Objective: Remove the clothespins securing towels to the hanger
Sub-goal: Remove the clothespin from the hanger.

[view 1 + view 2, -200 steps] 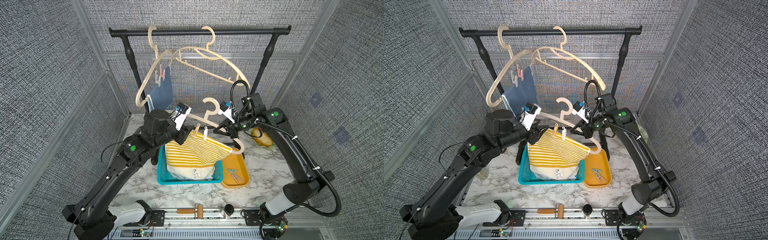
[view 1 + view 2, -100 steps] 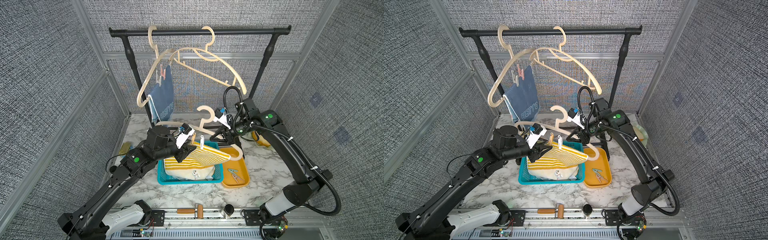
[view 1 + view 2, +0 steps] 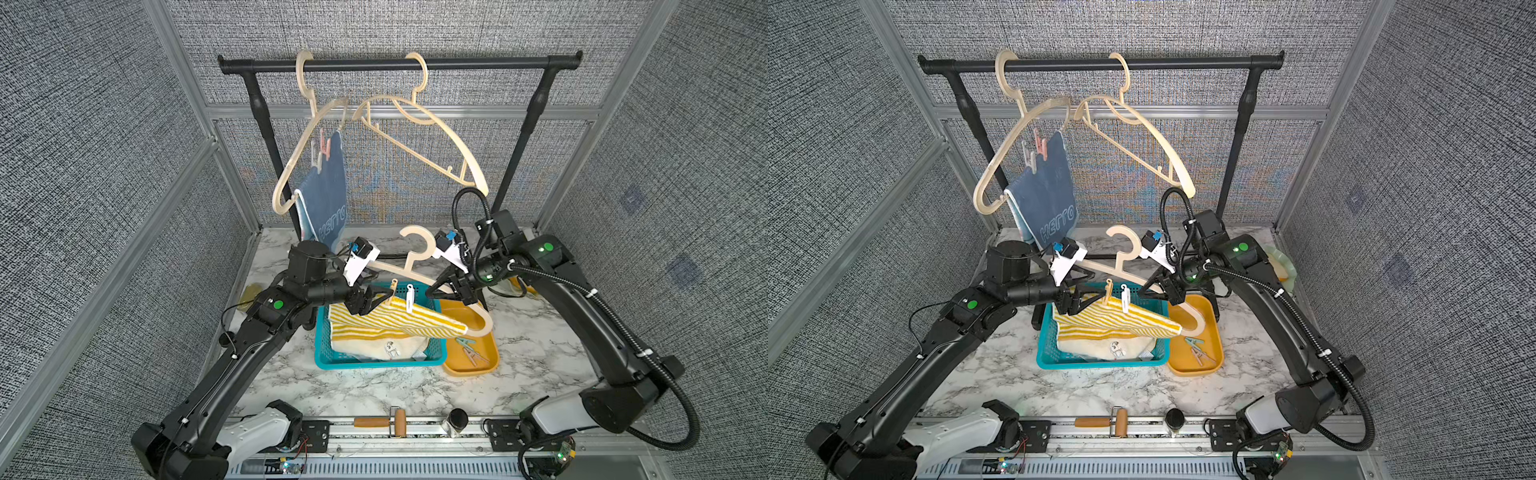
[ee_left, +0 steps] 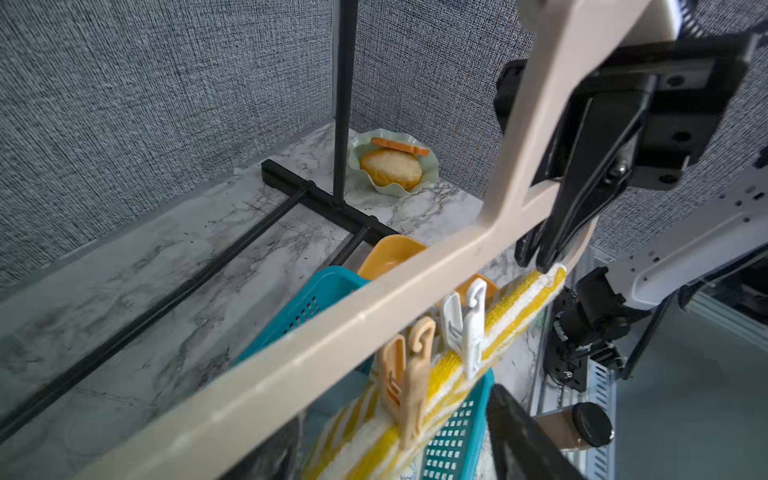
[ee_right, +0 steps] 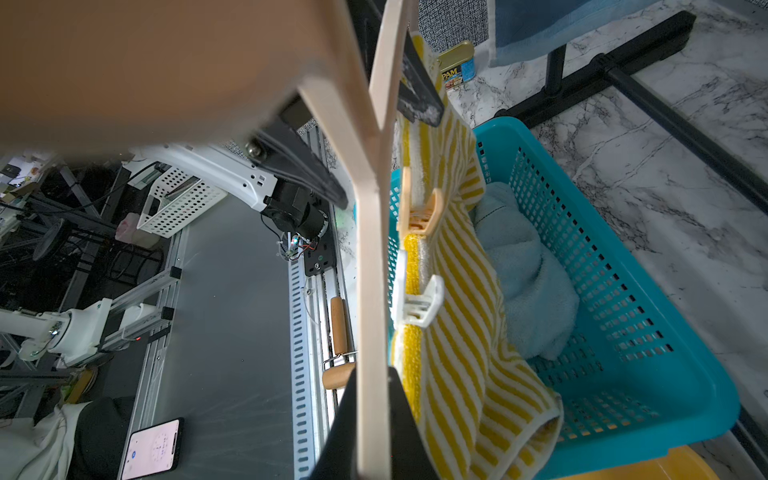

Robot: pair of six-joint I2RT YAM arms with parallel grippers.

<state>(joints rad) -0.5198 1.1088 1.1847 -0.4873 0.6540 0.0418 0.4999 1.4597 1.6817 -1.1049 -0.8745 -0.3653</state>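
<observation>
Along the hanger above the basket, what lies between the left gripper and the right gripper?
A beige clothespin, nearer the left gripper, then a white clothespin, both clipping the striped towel to the hanger; both top views show it.

Light: bright, even, diffuse, from above; no harsh glare.
Soft shadows lie under the basket point(image 3: 320, 353) on the table point(image 3: 374, 390). Coloured moiré ripples over the back wall point(image 3: 386, 195) in both top views; straight posts bow at their edges. In the right wrist view the hanger point(image 5: 145, 62) nearest the lens is a brown smear.
</observation>
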